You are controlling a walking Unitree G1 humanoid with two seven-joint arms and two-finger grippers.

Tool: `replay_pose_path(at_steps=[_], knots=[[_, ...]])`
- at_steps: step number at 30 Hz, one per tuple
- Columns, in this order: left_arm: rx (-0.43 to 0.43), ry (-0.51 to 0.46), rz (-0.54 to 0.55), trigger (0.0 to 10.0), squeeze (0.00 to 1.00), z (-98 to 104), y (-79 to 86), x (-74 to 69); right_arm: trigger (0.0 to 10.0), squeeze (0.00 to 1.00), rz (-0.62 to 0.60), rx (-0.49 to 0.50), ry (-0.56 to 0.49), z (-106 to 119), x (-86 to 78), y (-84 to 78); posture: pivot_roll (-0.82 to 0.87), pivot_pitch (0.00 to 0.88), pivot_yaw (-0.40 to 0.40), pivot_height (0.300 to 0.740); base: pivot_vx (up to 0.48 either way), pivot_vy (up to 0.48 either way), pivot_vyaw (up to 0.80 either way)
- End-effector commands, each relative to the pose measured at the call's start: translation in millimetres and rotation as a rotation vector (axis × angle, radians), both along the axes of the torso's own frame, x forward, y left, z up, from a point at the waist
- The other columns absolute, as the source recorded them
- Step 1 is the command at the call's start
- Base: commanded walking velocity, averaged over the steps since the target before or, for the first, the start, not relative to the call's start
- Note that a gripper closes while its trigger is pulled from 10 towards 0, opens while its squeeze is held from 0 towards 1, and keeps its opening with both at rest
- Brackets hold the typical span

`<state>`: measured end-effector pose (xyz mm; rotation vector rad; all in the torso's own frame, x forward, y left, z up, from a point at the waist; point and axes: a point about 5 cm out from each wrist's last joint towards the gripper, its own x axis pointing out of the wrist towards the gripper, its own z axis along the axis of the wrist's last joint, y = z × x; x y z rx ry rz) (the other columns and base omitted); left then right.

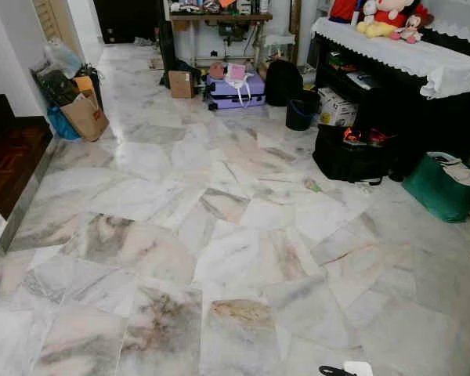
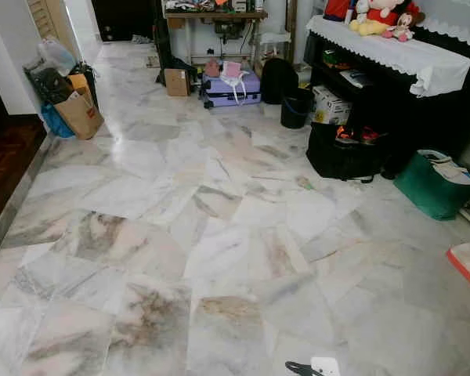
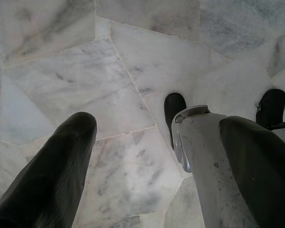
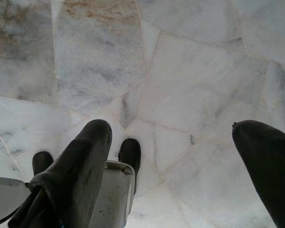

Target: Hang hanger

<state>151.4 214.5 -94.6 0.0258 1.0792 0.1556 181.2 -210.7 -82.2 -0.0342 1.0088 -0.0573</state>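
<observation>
From the left eye view, a wide marble floor (image 1: 219,235) is being looked down on. A purple suitcase (image 1: 233,88) is lying at the far end beside a black backpack (image 1: 282,81), a brown paper bag (image 1: 86,116) is standing against the left wall, and a black duffel bag (image 1: 346,153) and a green bin (image 1: 442,186) are sitting to the right, below a shelf with a white lace cloth (image 1: 392,48). No hanger and no rail can be made out here, so the task is being judged as barely begun: the hanger is yet to be found, taken up and hung.

From the right eye view, the same room is being shown, with nothing hanger-like among the clutter.

From the left wrist view, the left gripper (image 3: 161,142) is being held well open, pointing down at bare marble, with nothing between its fingers.

From the right wrist view, the right gripper (image 4: 175,142) is likewise being held wide open and empty above the floor. Where the hanger lies relative to either claw cannot be told.
</observation>
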Motion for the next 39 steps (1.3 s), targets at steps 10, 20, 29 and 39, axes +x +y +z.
replay_pose_path(at_steps=[10, 20, 29, 39], knots=[[-0.046, -0.135, 0.032, 10.0, 0.0, 20, 21.9, 33.1, 10.0, 0.0, -0.175, 0.135, 0.045, -9, -25.4, -8.5, 0.11, 0.0, 0.009, 0.74, 0.0, 0.0, 0.0], [-0.012, -0.112, -0.033, 10.0, 0.0, 19, 20.6, 31.3, 10.0, 0.0, -0.159, 0.132, 0.052, -10, -25.5, -6.0, 0.13, 0.0, 0.0, 0.74, 0.0, 0.0, 0.0], [-0.012, -0.112, -0.033, 10.0, 0.0, 19, 20.6, 31.3, 10.0, 0.0, -0.159, 0.132, 0.052, -10, -25.5, -6.0, 0.13, 0.0, 0.0, 0.74, 0.0, 0.0, 0.0], [-0.012, -0.112, -0.033, 10.0, 0.0, 19, 20.6, 31.3, 10.0, 0.0, -0.159, 0.132, 0.052, -10, -25.5, -6.0, 0.13, 0.0, 0.0, 0.74, 0.0, 0.0, 0.0]])
